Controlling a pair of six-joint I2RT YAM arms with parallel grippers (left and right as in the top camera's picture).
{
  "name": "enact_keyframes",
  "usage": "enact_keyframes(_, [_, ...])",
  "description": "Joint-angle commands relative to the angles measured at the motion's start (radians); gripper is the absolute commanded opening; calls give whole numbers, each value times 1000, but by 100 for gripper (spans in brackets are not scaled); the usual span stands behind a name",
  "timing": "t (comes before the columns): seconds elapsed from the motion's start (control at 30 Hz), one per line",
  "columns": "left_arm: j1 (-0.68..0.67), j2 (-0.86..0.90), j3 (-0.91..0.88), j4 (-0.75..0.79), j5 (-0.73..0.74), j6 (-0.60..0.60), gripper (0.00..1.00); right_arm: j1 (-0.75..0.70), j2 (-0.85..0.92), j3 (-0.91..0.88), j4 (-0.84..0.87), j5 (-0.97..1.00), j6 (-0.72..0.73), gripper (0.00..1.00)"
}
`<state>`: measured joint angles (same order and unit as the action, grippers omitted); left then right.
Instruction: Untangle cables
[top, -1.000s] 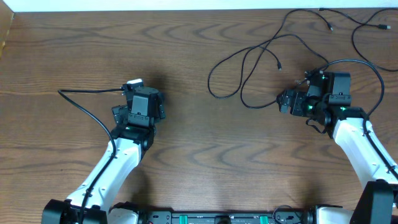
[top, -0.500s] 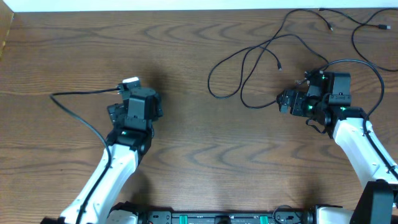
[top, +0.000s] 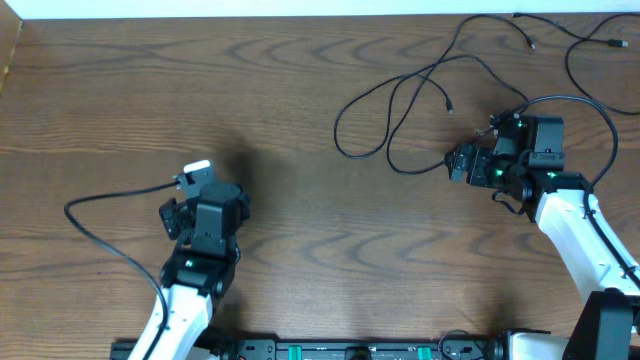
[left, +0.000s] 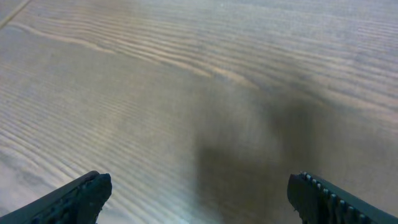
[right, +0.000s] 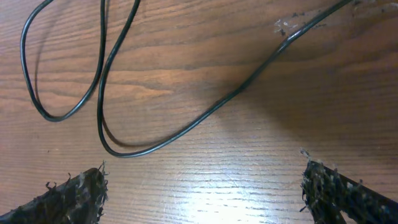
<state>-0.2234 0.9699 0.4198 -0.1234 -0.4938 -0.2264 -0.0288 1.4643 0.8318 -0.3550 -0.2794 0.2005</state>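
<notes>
Several thin black cables (top: 395, 95) lie in loose overlapping loops on the wooden table, right of centre, and several small plug ends show. More black cable (top: 572, 62) trails along the far right edge. My right gripper (top: 456, 162) is open just right of the nearest loop (top: 402, 168). In the right wrist view that loop (right: 134, 149) curves ahead of the open right gripper (right: 208, 193), apart from both fingers. My left gripper (top: 200, 195) is open over bare wood at the front left, far from the cables. Only bare table shows between the jaws of the left gripper (left: 199, 193).
A thicker black wire (top: 95, 205) belonging to the left arm loops out to its left. The right arm's own wire (top: 585, 105) arcs behind its wrist. The table's far edge (top: 300, 15) meets a white wall.
The left arm has drawn back toward the front left, its wire sliding along with it and its jaws staying open and empty. The right arm and the cables have not moved.
</notes>
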Motion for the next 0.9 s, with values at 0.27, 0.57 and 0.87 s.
enact_keyframes(0.27, [4,-257,-63,171,327,12,96,-3,-11,-3,-2,5,-12,99])
enact_keyframes(0.57, [3,-418,-111,183,409,16,96,-3,-11,-3,-2,5,-11,99])
enact_keyframes(0.87, [2,-718,-264,194,461,103,96,-3,-11,-3,-2,4,-12,99])
